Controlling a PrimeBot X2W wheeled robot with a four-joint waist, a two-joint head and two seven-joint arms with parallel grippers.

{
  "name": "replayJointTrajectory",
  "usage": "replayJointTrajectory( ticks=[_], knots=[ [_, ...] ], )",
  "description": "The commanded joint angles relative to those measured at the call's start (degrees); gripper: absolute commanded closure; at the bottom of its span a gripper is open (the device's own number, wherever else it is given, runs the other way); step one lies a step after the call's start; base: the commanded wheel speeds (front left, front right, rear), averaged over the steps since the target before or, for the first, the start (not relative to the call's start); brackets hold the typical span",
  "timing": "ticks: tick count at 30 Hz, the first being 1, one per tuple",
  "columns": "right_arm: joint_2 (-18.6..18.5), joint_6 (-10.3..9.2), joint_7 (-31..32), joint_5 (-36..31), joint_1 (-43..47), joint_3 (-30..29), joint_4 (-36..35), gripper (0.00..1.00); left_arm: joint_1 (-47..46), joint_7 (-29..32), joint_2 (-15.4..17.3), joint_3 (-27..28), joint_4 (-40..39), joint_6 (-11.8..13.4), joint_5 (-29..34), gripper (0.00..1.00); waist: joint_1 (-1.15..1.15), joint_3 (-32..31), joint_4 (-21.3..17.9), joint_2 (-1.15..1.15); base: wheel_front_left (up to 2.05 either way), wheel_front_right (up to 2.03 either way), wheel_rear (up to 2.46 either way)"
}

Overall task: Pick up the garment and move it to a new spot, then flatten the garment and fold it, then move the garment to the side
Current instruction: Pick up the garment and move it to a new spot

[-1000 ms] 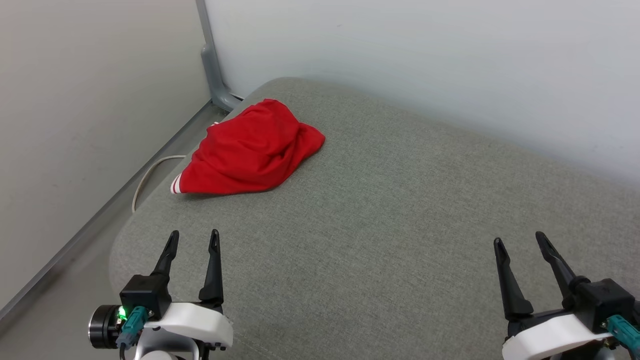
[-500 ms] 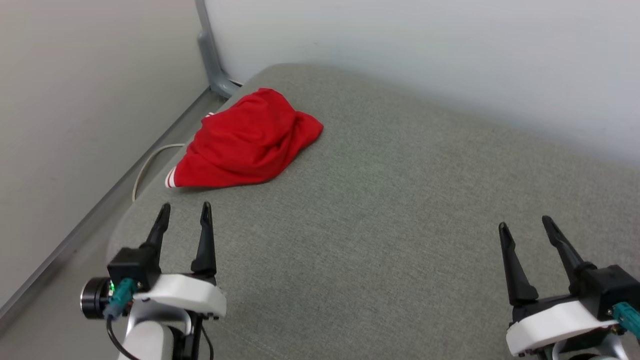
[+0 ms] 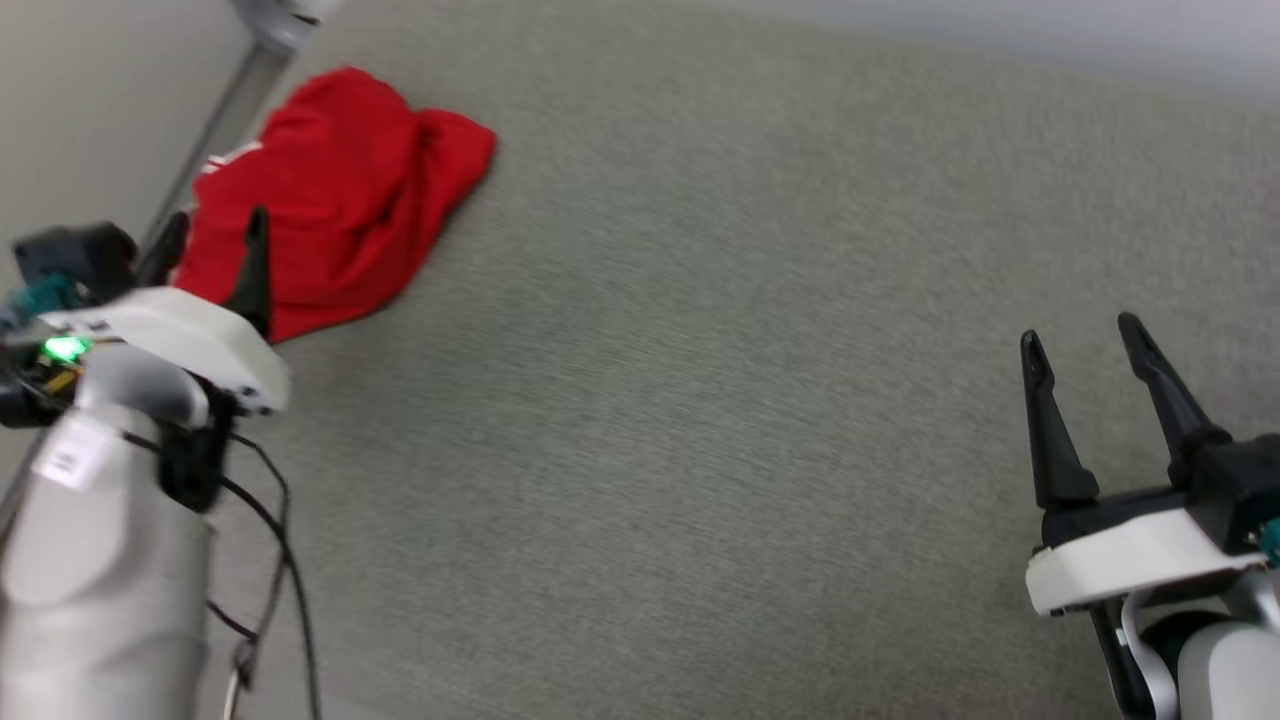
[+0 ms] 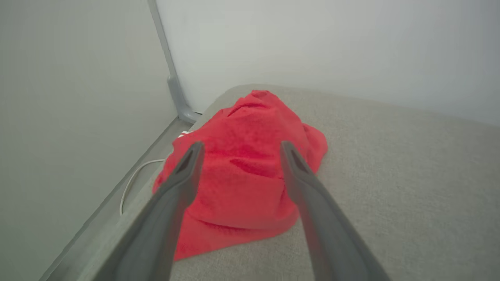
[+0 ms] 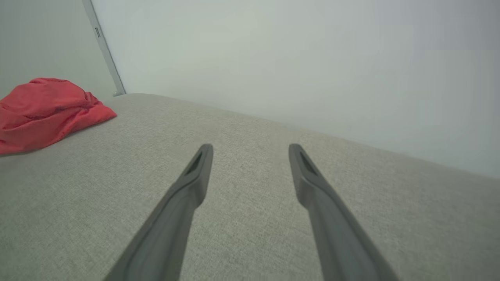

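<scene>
Two claws spread wide: left claw (image 3: 218, 218) blurred, right claw (image 3: 1079, 328) sharp; one red shirt (image 3: 340, 190) bunched, front hidden.

Your left claw (image 3: 218, 218) and right claw (image 3: 1078, 330) each carry two long, tapering dark fingers (image 3: 1048, 440) on a white shell (image 3: 1130, 560). The left forearm (image 3: 100, 580) is pale grey, with a white label (image 3: 68, 458), black cables (image 3: 290, 560) (and a green light (image 3: 62, 348)).
</scene>
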Motion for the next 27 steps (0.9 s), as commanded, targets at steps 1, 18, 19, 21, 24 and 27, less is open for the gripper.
replayJointTrajectory(
  ticks=[1,18,19,21,24,27],
  knots=[
    [-0.13,-0.06,-0.32,-0.5,-1.88,0.22,0.21,0.0,-2.65,2.57,1.96,-0.18,2.14,-0.18,-1.61,0.0,-0.02,5.49,-5.16,0.0,0.0,0.0,0.0],
    [0.06,-0.06,-2.33,-0.86,-6.71,0.6,0.06,0.0,-14.54,36.73,17.7,-10.92,14.33,-0.32,-19.56,0.0,-0.02,13.6,-12.82,0.0,0.0,0.0,0.0],
    [0.07,-0.06,-2.35,-0.86,-6.61,0.53,-0.06,0.0,-14.37,39.03,17.67,-11.01,15.4,-0.15,-20.09,0.0,-0.02,13.63,-12.97,0.0,0.0,0.0,0.0],
    [0.09,-0.06,-2.24,-0.81,-6.39,0.37,-0.39,0.0,-13.52,42.92,17.51,-10.98,17.55,1.22,-20.86,0.0,-0.02,13.87,-13.26,0.0,0.0,0.0,0.0],
    [0.12,-0.06,-1.98,-0.79,-5.99,0.0,-1.03,0.0,-13.05,45.35,17.18,-11.04,18.29,2.84,-21.24,1.0,-0.02,13.96,-13.39,0.0,0.0,0.0,0.0],
    [0.16,-0.06,-1.74,-0.9,-5.77,-0.55,-1.29,0.0,-13.55,44.41,16.76,-11.42,17.23,3.84,-20.71,1.0,-0.02,13.6,-13.07,0.0,0.0,0.0,0.0]
  ],
)
